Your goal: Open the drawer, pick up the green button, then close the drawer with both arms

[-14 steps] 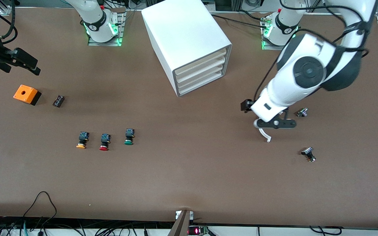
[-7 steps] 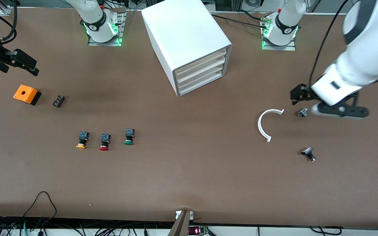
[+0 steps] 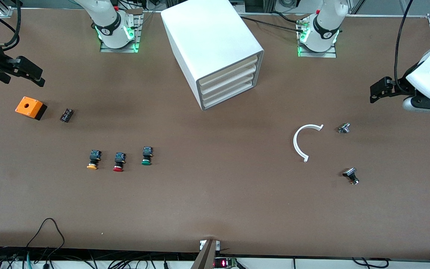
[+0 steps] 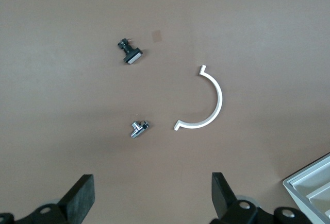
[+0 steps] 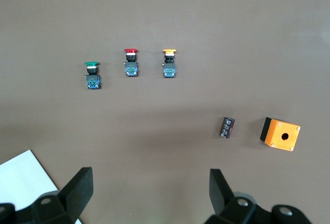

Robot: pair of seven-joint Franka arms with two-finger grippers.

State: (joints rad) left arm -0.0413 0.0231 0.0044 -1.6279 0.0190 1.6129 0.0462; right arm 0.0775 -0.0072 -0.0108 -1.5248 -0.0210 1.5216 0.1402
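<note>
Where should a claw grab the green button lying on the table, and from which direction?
Grip the green button across its boxy black body, coming straight down from above. It lies on its side, cap toward the front camera, so the flat body flanks face sideways. The red button lies apart from it, so a claw finger probably fits between.

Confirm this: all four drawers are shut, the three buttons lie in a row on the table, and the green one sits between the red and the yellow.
Not quite. In the front view the red button is the middle one; the green button is at the end nearest the cabinet, the yellow button at the other end. The rest holds.
</note>
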